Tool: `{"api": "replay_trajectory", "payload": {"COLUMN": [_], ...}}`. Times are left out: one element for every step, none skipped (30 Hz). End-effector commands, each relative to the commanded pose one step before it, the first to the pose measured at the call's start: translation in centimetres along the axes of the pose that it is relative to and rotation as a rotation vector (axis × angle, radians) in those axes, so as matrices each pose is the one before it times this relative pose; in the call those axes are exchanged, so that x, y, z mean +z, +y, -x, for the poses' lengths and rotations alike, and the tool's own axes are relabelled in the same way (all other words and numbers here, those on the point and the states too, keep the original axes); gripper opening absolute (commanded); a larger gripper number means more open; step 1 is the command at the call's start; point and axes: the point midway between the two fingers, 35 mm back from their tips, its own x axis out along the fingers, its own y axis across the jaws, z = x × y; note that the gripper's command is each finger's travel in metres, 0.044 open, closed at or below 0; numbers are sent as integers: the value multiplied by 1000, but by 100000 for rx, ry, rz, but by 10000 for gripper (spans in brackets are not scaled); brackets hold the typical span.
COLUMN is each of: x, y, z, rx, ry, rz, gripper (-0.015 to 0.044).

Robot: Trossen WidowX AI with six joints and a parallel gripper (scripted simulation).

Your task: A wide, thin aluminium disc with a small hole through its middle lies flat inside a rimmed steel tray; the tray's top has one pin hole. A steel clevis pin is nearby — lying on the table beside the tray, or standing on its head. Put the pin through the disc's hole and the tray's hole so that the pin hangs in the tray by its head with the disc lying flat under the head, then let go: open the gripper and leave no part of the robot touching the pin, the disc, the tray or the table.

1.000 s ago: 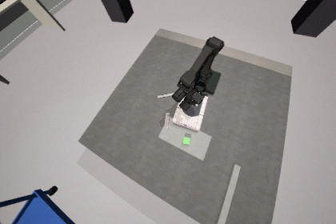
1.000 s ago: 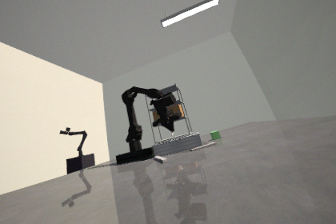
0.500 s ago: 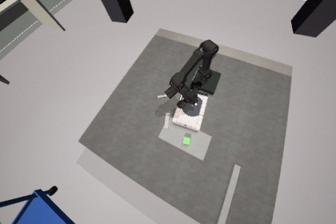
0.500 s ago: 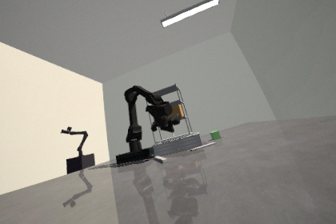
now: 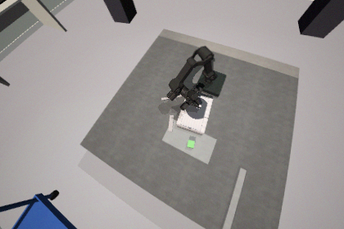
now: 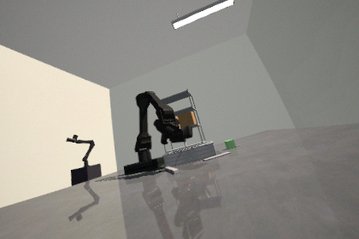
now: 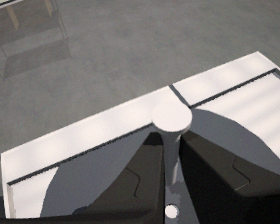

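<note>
Pincer [image 5: 196,105] [image 6: 185,136] [image 7: 168,140] of the black six-joint arm [image 5: 205,54] [image 6: 144,119], clamped on the steel clevis pin [image 7: 171,116]. In the wrist view, the two dark fingers flank the shank just below the broad, round head, which is uppermost and stands proud of their tips. The pin is held over the aluminium disc [image 5: 194,116] [image 7: 225,127], a grey sheet lying flat inside the rimmed tray [image 5: 190,124] [image 6: 193,155] [image 7: 90,130]. A small bright circle, the disc's hole [image 7: 171,211], shows apart from the shank, nearer the lower edge of the view; the pin is thus outside the hole. The shank's lower end is hard to make out. The tray's own pin hole cannot be identified with certainty.

Surroundings: the arm rises from a dark base [image 5: 222,89] [image 6: 129,169] beside the tray, and bends over so that its wrist is above the disc. A green block [image 5: 191,144] [image 6: 230,143] is near the tray, on the side away from the base. The exterior view also includes a shelf unit [image 6: 197,123] in the background, bearing an orange box [image 6: 188,119].
</note>
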Motion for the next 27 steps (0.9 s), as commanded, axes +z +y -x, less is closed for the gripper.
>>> {"api": "replay_trajectory", "payload": {"x": [-48, 0, 0, 0, -6, -78, -126, -158, -117, -68, -22, 0, 0, 0, 1, -19, -48, -81, -93, -108, -125, -139, -146, -150, -133, -129, -124], "y": [-162, 0, 0, 0, 93, 14, 26, 38, 32, 20, 7, 0, 0, 0, -3, -3, -3, -3, -1, 0, 1, 1, 2, 3, 3, 3, 4], "z": [91, 0, 0, 0, 11, 147, 246, 321, 248, 149, 50, 0, 0, 0, -18, -33, -45, -56, -53, -53, -55, -57, -57, -55, -49, -47, -46], "rx": [-883, 0, 0, 0, 462, -46, -78, -103, -82, -51, -17, 0, 0, 0, 0, 0, 0, 0, 0, 0, 0, 0, 1, 1, 1, 1, 1], "ry": [-3201, 0, 0, 0, 1282, -125, -226, -326, -277, -177, -61, 0, 0, 0, -1, -1, -2, -2, -1, -1, -1, 0, 0, 0, 0, 0, 0], "rz": [387, 0, 0, 0, -185, 13, 27, 44, 41, 28, 10, 0, 0, 0, 0, 0, 0, 0, 0, -1, -1, -1, -1, -1, -1, -1, -1], "gripper": [0, 0, 0, 0, 0, 0, 0, 0, 0, 0, 0, 0, 0, 0, 0, 0, 0, 0, 0, 0, 0, 0, 0, 0, 0, 0, 0]}}
